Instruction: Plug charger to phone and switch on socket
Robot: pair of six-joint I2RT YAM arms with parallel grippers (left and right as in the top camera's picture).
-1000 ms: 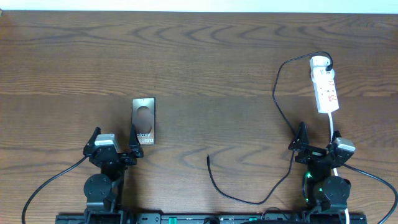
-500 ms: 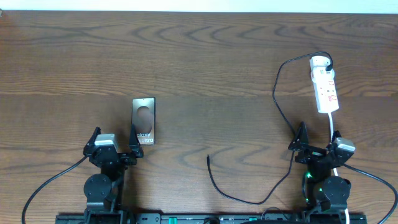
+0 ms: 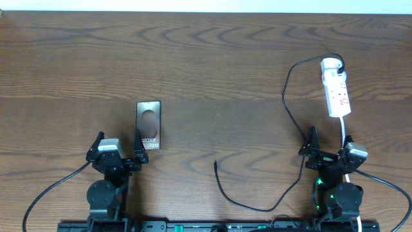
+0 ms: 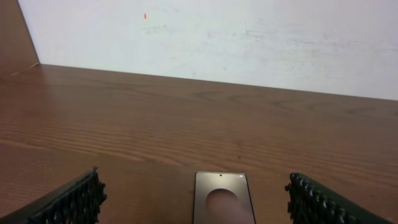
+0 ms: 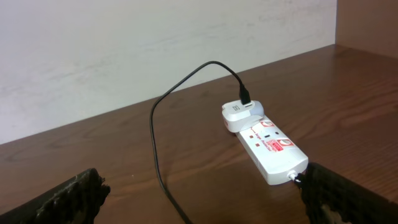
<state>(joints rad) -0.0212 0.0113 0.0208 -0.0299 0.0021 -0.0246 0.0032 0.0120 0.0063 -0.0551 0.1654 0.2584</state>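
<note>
**Reference.** In the overhead view, 12 o'clock points to the far edge of the worktop (image 3: 225,64); 6 o'clock points to the arm bases.

**Left end effector** (image 3: 118,136). The jaws stand wide and hold nothing. It sits near the 6 o'clock edge, at the 8 o'clock part of the worktop. In the left wrist view, both ribbed fingers (image 4: 74,202) appear at the lower corners, apart from everything.

**Right end effector** (image 3: 329,143). The jaws stand wide and hold nothing. It sits at the 4 o'clock part of the worktop. In the right wrist view, its fingers (image 5: 348,199) frame the lower corners.

**Phone** (image 3: 149,125). It lies flat, long axis running 12 to 6 o'clock, just at 1 o'clock of the left end effector. The lettered end is nearest the right-hand finger; whether they touch cannot be told. The left wrist view shows it (image 4: 222,199) centred between the fingers.

**Socket** (image 3: 337,91). It lies at the 2 o'clock part of the worktop, at 12 o'clock of the right end effector. A white adapter (image 3: 331,64) is seated in its far end. The white cord (image 3: 346,129) leaves its near end toward 6 o'clock.

**Charger** (image 3: 284,96). The cable leaves the adapter, arcs toward 9 o'clock, runs down past the right end effector, and loops along the 6 o'clock edge. Its plug tip (image 3: 214,164) lies free on the worktop, well apart from the phone, at 4 o'clock of it.
</note>
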